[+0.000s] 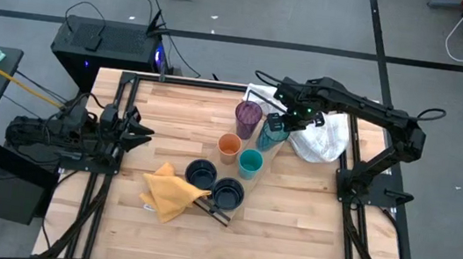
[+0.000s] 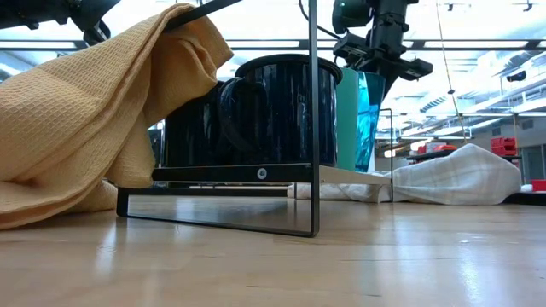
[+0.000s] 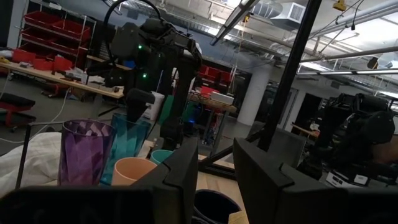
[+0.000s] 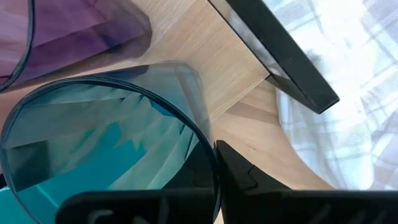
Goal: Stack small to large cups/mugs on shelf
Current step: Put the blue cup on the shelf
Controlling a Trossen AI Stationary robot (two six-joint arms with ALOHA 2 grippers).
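Note:
The teal-blue tumbler (image 1: 272, 135) stands upright on the light-wood shelf (image 4: 211, 62), beside the purple tumbler (image 1: 248, 116). My right gripper (image 1: 280, 123) comes down on it from above and is shut on its rim. Further along the shelf are the orange cup (image 1: 228, 147), the teal cup (image 1: 250, 162) and two navy mugs (image 1: 201, 174) (image 1: 229, 193). My left gripper (image 1: 145, 129) waits open at the table's left side, with nothing between its fingers (image 3: 186, 174). My right gripper pinches the teal-blue tumbler's wall at the rim (image 4: 210, 149), one finger inside the cup and one finger (image 4: 245, 177) outside. The fingers point steeply down from above. The tumbler stays upright; in the low view its base (image 2: 358, 166) is at shelf level, and I cannot tell whether it is lifted.
A yellow cloth (image 1: 171, 191) lies against the near navy mugs, and a white checked towel (image 1: 322, 139) lies heaped to the right of the tumblers. The shelf's dark end strip (image 4: 283, 59) lies between the teal-blue tumbler and the towel. Bare table shows along the near edge.

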